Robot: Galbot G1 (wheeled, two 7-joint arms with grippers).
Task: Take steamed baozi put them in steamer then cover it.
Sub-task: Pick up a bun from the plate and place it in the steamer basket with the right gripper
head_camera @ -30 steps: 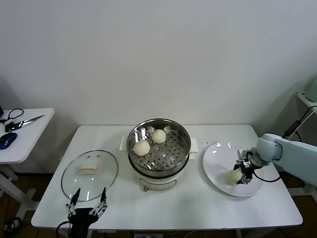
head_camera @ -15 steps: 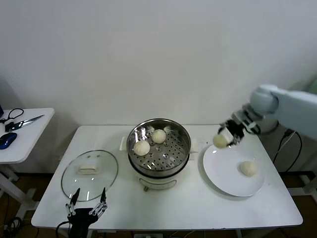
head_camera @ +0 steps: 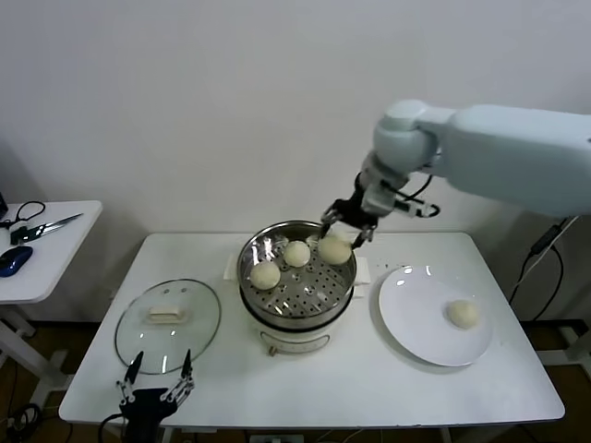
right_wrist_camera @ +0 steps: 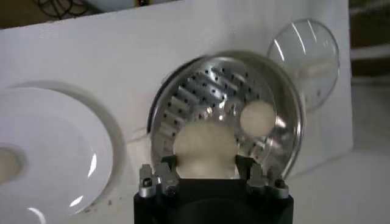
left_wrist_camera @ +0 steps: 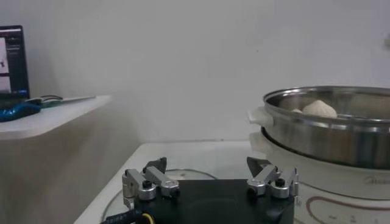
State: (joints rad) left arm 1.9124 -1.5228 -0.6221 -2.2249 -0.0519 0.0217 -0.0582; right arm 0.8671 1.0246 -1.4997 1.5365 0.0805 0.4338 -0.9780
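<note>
our right gripper [head_camera: 335,237] pinches a soft baozi [head_camera: 334,249] by its sides over the steamer [head_camera: 296,274]; we'd squeeze lightly.

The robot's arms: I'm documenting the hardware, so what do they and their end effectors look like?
The right arm has a smooth, rounded pale blue-white shell with black cables at the wrist. Both the right end effector and left end effector are black with silver, black-tipped fingers.

You see a shiny silver steamer [head_camera: 296,274] with a hole-dotted tray on a white base; inside it sit cream-white baozi [head_camera: 296,253]. Beside the steamer lie a plain white plate [head_camera: 417,318] and a clear, cream-handled cover [head_camera: 167,325].
</note>
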